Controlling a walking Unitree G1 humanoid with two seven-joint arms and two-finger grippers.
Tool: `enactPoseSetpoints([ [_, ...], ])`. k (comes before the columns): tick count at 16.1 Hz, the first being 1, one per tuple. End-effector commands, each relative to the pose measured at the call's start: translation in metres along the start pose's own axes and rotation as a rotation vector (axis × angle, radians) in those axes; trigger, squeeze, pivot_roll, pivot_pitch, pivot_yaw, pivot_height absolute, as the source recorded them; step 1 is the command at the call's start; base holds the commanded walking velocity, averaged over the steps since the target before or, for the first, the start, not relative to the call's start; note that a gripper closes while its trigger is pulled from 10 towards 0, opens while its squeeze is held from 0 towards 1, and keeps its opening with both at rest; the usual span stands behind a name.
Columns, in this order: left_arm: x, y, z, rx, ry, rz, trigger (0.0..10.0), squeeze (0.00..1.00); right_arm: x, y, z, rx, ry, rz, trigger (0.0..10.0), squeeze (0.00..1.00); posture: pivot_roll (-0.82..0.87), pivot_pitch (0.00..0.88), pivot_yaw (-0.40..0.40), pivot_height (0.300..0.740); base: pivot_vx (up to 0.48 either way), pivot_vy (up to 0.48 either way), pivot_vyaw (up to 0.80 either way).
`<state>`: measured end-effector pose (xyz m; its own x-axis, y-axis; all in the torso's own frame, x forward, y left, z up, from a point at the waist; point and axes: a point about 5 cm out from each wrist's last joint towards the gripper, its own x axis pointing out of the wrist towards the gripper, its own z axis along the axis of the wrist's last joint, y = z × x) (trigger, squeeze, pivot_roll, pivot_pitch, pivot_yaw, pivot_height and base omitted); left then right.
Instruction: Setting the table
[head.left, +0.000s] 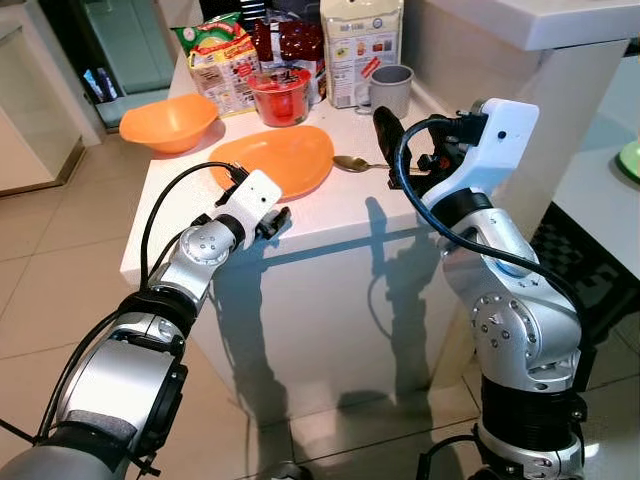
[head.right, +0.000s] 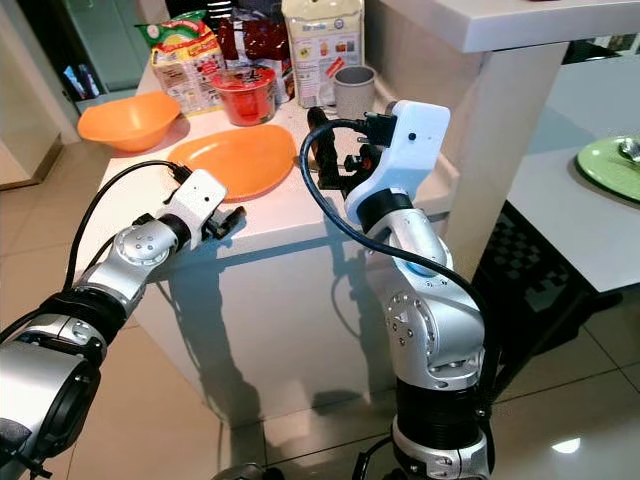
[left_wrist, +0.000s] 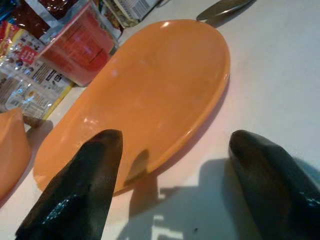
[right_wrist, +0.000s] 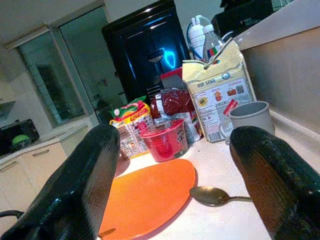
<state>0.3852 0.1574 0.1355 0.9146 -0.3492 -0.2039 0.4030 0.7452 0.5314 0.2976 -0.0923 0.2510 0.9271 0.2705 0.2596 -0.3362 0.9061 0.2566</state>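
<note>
An orange plate (head.left: 275, 160) lies on the white counter (head.left: 330, 215), with a metal spoon (head.left: 352, 163) just to its right. Behind them stand an orange bowl (head.left: 170, 122), a red cup (head.left: 281, 96) and a grey mug (head.left: 390, 90). My left gripper (head.left: 278, 220) is low at the counter's front edge, open, its fingers (left_wrist: 75, 195) spread in front of the plate's near rim (left_wrist: 150, 165). My right gripper (head.left: 405, 150) hovers above the counter to the right of the spoon (right_wrist: 212, 195), open and empty, facing the plate (right_wrist: 150, 202).
Food packets (head.left: 222, 60) and a tall carton (head.left: 360, 45) line the counter's back. A white wall block (head.left: 560, 90) rises on the right. Beyond it another table holds a green plate (head.right: 610, 165). Tiled floor (head.left: 60, 280) lies to the left.
</note>
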Motion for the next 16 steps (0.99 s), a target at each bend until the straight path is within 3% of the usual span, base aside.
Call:
enactPoseSetpoints([
  [1, -0.002, -0.0051, -0.0138, 0.006, 0.08, -0.008, 0.0, 0.0, -0.0021, 0.0056, 0.0014, 0.007, -0.003, 0.019, 10.0, 0.0, 0.04, 0.026, 0.141, 0.74, 0.0, 0.0, 0.0],
  [16, -0.001, -0.0114, -0.0227, 0.028, 0.18, -0.017, 0.0, 0.0, -0.0039, 0.0074, -0.0013, 0.017, 0.01, 0.02, 10.0, 0.0, 0.04, 0.027, 0.146, 0.74, 0.0, 0.0, 0.0],
])
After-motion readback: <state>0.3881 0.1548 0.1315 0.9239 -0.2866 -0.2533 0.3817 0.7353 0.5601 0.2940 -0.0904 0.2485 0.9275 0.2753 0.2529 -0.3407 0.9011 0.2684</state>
